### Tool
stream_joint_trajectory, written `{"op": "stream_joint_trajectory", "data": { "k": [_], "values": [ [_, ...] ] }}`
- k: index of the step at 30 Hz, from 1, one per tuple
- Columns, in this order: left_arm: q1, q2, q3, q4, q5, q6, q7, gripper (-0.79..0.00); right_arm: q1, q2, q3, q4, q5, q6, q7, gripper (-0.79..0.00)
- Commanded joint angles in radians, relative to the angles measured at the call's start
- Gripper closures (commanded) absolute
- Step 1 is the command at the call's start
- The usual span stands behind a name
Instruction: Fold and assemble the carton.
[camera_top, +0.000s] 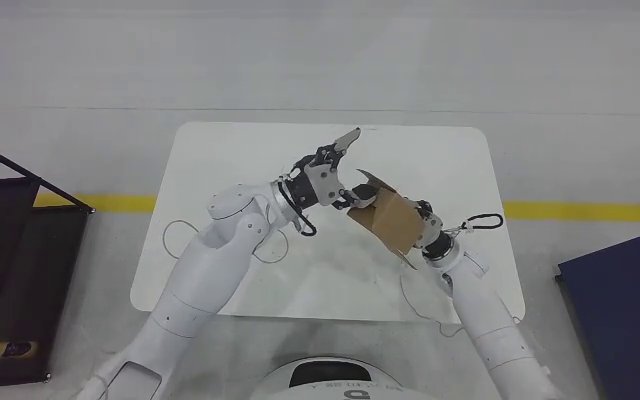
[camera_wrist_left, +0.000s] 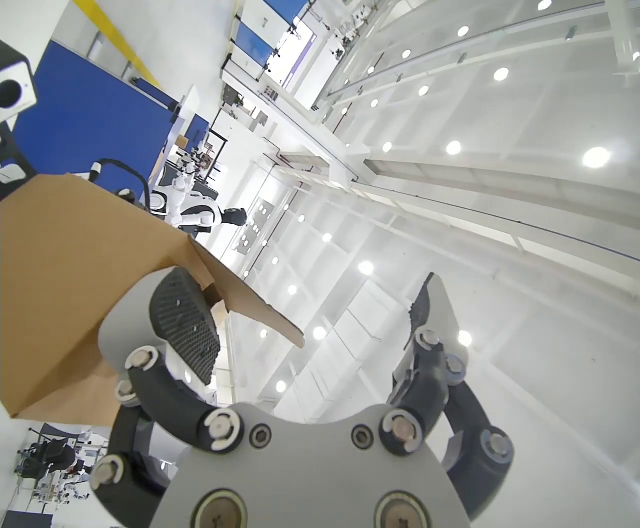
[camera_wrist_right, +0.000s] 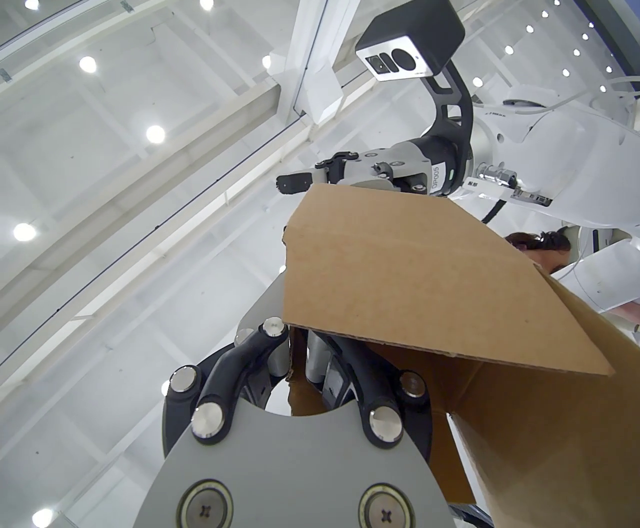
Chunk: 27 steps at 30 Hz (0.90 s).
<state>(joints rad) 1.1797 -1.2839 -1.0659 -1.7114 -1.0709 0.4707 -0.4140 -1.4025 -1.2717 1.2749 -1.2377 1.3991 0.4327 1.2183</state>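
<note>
Pinching the carton (camera_top: 388, 218) endwise, the right gripper (camera_wrist_right: 307, 360) aims it at the left gripper (camera_wrist_left: 305, 305), spread wide beside its flaps (camera_wrist_left: 250, 302).

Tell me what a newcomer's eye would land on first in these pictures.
The brown cardboard carton, partly folded with its flaps loose, is held over the white rounded table between the two arms. The right gripper is clamped on one carton edge. The left gripper stands wide open at the other end, with one ribbed black pad beside a flap.
</note>
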Motion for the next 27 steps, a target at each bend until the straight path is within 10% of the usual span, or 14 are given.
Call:
{"op": "stream_joint_trajectory", "data": {
  "k": [1,12,27],
  "values": [
    [0.003,0.001,0.001,-0.007,0.008,0.004,0.005,-0.785,0.0,0.0,0.0,0.001,-0.006,-0.007,0.002,0.0],
    [0.014,0.005,0.003,-0.05,0.038,0.05,0.026,-0.523,-0.003,0.001,0.0,0.0,-0.015,-0.035,0.016,0.0],
    [0.068,0.024,-0.047,-0.14,0.054,0.164,0.036,-0.357,-0.006,0.002,0.014,0.003,0.01,-0.053,0.028,0.0]
  ]
}}
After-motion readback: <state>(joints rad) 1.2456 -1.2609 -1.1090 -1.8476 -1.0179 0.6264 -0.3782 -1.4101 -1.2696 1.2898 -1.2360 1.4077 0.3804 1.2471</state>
